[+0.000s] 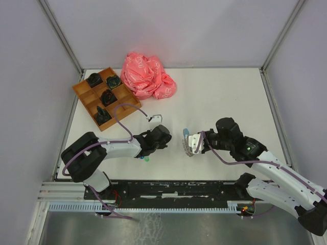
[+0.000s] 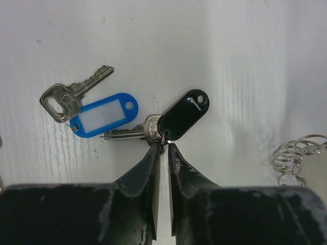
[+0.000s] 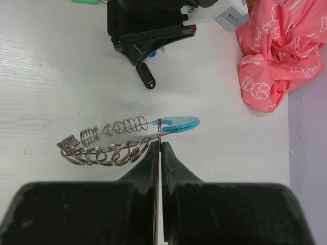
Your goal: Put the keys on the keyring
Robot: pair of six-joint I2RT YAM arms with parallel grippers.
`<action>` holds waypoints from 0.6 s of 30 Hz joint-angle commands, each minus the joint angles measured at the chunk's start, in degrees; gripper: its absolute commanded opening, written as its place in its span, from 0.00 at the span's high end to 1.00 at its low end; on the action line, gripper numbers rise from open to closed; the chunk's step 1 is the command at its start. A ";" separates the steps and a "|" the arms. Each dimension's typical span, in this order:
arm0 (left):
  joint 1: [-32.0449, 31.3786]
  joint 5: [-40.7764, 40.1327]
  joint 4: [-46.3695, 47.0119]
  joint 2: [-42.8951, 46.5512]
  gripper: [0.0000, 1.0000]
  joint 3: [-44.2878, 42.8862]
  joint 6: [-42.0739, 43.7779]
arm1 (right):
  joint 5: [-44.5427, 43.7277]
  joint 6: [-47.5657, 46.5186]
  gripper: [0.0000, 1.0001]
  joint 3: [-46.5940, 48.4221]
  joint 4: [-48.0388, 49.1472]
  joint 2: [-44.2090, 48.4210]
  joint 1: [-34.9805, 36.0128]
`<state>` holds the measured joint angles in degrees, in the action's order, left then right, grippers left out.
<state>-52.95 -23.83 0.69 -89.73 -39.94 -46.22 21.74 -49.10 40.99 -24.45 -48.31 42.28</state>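
From the top view you see the left gripper (image 1: 159, 139) low over the white table (image 1: 225, 97), left of centre; the right gripper (image 1: 196, 144) faces it from the right, and the keyring (image 1: 188, 143) sits at its tips, between the two arms; a green tag (image 1: 145, 159) peeks out just nearside of the left gripper; a wooden tray (image 1: 82, 88) with dark items and a crumpled pink bag (image 1: 147, 76) lie at the far left, well apart from the work.

In your left wrist view the pincer is narrow, its tips slightly apart around the small ring of the black-tagged key (image 2: 183, 115); that key lies flat on the table, blade pointing left, tag angled up to the right; the blue-tagged key (image 2: 102, 115) lies free just beside it on the left; a few coils of the keyring show at the right edge, apart from both keys.

In your right wrist view the jaws are fully closed on the keyring's wire where its silvery coils meet the light blue segment; the coils trail off to the left; the left gripper sits beyond, near the top, with the black tag at its tips; the pink bag fills the upper right.
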 commanded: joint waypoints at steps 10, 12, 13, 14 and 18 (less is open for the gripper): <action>0.17 -0.75 2.89 -0.34 0.81 -0.48 -2.13 | -0.29 0.67 0.99 0.46 2.65 0.94 0.42; 0.13 -0.86 2.46 -0.84 0.82 -0.65 -2.21 | -0.29 0.67 0.99 0.43 2.65 1.01 0.51; 0.19 -0.86 2.35 -1.02 0.82 -0.66 -2.21 | -0.29 0.67 0.99 0.48 2.65 0.95 0.51; 0.18 -0.86 2.26 -1.20 0.82 -0.66 -2.33 | -0.29 0.67 0.99 0.46 2.65 1.02 0.46; 0.18 -0.70 2.01 -1.54 0.82 -0.66 -2.54 | -0.29 0.67 0.99 0.49 2.65 1.03 0.44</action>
<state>-52.95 -23.44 1.43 -90.76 -39.94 -46.26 21.74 -49.10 40.99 -24.45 -48.31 42.39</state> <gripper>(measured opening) 0.180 0.015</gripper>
